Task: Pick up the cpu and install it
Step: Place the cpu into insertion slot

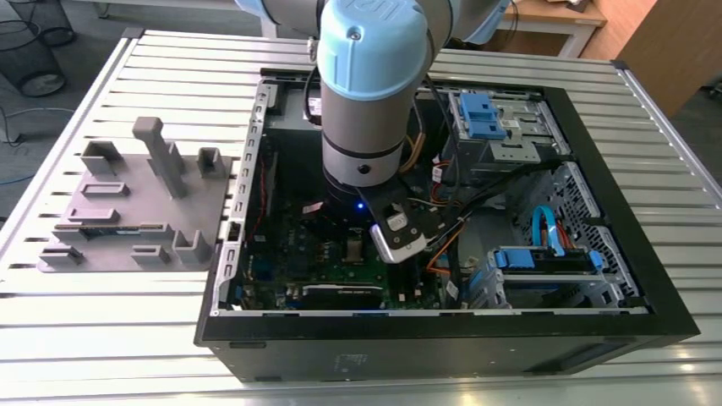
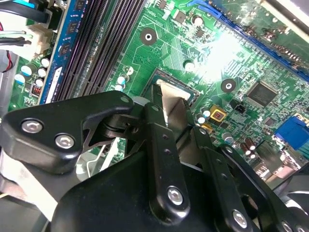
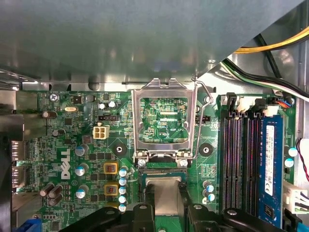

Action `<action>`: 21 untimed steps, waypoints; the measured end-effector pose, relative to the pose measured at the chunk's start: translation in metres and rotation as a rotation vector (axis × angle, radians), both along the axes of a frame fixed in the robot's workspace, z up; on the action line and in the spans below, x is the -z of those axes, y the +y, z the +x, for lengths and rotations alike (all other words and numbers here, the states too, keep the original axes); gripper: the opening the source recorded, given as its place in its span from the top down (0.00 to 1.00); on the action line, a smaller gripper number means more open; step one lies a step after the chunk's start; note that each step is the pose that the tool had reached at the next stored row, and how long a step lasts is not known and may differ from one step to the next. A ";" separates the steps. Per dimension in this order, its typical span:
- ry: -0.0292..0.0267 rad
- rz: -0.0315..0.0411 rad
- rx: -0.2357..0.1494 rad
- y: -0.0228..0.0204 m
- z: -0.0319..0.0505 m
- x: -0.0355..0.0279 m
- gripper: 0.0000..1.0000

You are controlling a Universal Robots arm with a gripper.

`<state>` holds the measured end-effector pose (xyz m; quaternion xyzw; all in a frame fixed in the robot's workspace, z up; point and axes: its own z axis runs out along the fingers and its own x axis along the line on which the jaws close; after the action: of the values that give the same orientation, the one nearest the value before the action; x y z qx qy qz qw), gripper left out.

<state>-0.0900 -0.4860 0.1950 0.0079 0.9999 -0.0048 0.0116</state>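
First wrist view: gripper pinches the cpu right over the socket, with the bracket flipped open. Contact unclear. Risk: a tilted or offset chip could bend pins or slip from the fingers.

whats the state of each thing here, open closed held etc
chip: held in the hand, over the socket
hand: shut on the chip
socket bracket: flipped open
computer case: side open
black memory slots: empty
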 end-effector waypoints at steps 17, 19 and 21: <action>0.0000 -0.0001 0.000 0.0000 0.0000 -0.0016 0.55; 0.0000 -0.0001 0.000 0.0000 0.0000 -0.0018 0.55; 0.0000 -0.0002 0.000 0.0000 0.0000 -0.0012 0.55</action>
<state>-0.0901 -0.4861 0.1962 0.0079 0.9999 -0.0049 0.0116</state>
